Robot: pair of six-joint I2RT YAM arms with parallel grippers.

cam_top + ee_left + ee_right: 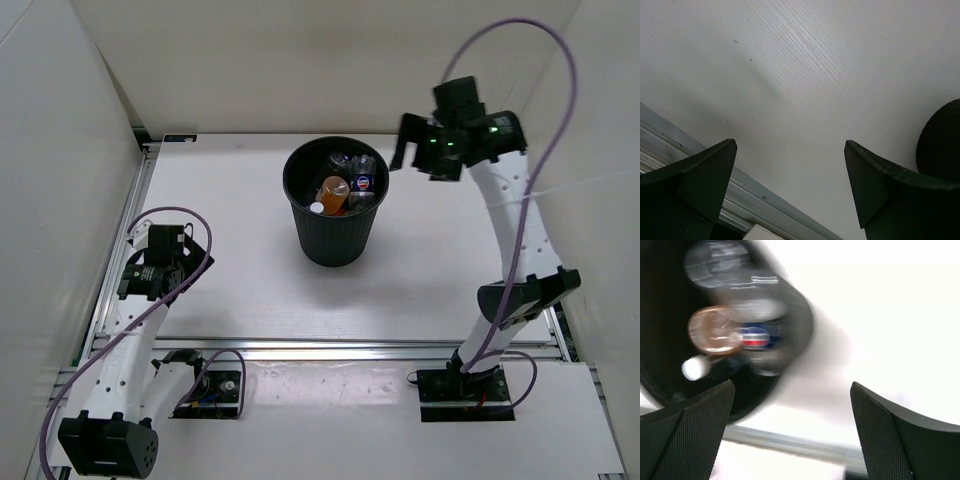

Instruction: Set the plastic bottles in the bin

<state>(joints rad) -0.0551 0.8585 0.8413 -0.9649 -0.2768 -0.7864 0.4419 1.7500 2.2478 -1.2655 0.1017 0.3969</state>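
Right, the right gripper (424, 150) first: jaws wide apart, nothing between them, confirmed in the right wrist view (790, 432). It hangs high, just past the rim of the bin (335, 248), which lies at 9 o'clock from it in the top view. The bin stands upright mid-table.

The plastic bottles (348, 180) are all inside the bin. I count at least four. The orange bottle (333, 193) leans, with its long axis running roughly 1 to 7 o'clock and a white cap (317, 208) at the low end. The blue-labelled bottle (362, 183) sits at 3 o'clock of it. No bottle shows on the table (230, 290) in any view.

The left gripper (790, 192) is also spread wide and empty. It sits well apart from the bin, at about 8 o'clock of it, so the right arm is clearly the nearer one.

Judgement: nothing is left to pick, and the next move is likely a pull-back clear of the rim.

View differences: the top view gives the bottle count and both arms. The right wrist view is motion-blurred and shows the orange bottle (715, 330), the blue label (755, 337), other clear bottles and a white cap inside the bin. The left wrist view shows bare table plus a dark curved edge at 3 o'clock, probably the bin wall (942, 145).
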